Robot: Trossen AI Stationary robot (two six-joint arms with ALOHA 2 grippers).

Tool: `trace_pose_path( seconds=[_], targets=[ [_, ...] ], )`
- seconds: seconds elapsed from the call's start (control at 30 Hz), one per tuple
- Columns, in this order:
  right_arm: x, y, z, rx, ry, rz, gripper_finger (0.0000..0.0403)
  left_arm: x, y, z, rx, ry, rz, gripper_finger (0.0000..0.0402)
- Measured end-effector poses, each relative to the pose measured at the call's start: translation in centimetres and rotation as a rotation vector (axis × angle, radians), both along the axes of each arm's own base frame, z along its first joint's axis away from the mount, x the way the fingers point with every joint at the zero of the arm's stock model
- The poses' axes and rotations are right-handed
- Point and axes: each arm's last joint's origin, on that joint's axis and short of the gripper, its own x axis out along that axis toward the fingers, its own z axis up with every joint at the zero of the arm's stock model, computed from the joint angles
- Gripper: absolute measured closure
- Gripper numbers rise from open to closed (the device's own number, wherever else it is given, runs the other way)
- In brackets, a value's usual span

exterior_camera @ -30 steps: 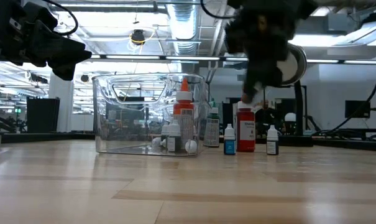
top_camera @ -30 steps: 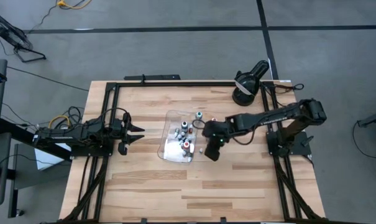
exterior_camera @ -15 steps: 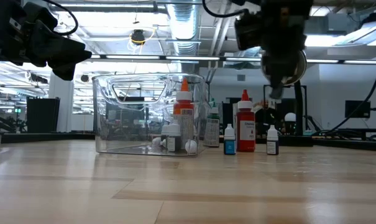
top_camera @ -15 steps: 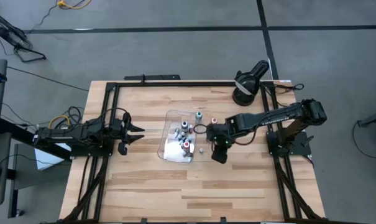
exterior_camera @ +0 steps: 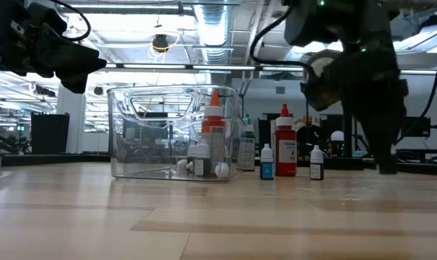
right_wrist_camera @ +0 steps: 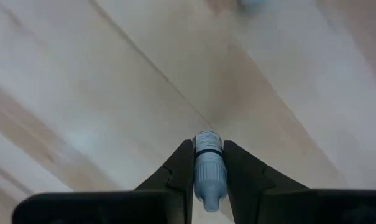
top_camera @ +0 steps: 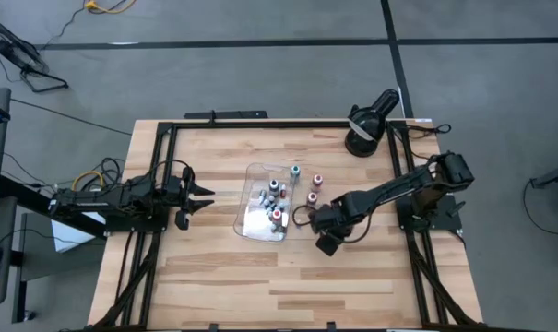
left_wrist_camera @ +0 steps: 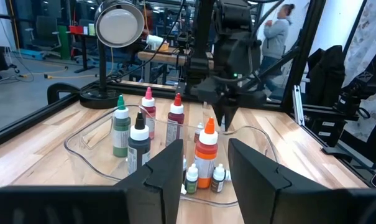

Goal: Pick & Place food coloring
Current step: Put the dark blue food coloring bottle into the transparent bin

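Right gripper [right_wrist_camera: 209,163] clamped on tiny bottle [right_wrist_camera: 209,168]: light, stiff, slippery; you grip mid-body, gently. Left gripper [left_wrist_camera: 203,163] apart, waiting left.

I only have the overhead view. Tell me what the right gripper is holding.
Observer: Right wrist view: the right gripper is shut on a tiny pale bottle.
Operator: Report its height over the table.
Observer: Low view: it hangs low, fingertips close to the table; I cannot tell if they touch.
Operator: Now the left gripper.
Observer: Left wrist view: the left gripper is open and empty, facing the clear tray.
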Motion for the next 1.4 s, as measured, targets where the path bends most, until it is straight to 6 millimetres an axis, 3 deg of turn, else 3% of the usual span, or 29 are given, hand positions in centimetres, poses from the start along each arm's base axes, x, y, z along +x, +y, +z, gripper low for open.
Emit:
trace_pose_path(
  seconds=[0.4, 0.73, 1.4],
  targets=[
    [1.0, -1.3, -0.3, -0.124, -0.072, -0.126, 0.0329, 0.0, 0.0, 0.0, 0.0, 0.0, 0.0, 0.0284],
    [1.7, -1.7, -1.3, -0.089, -0.073, -0.129, 0.0315, 0.0, 0.0, 0.0, 0.0, 0.0, -0.001, 0.0284],
    [2.0, -1.7, -1.2, -0.048, -0.093, -0.133, 0.0306, 0.0, 0.0, 0.0, 0.0, 0.0, 0.0, 0.0284]
  ],
)
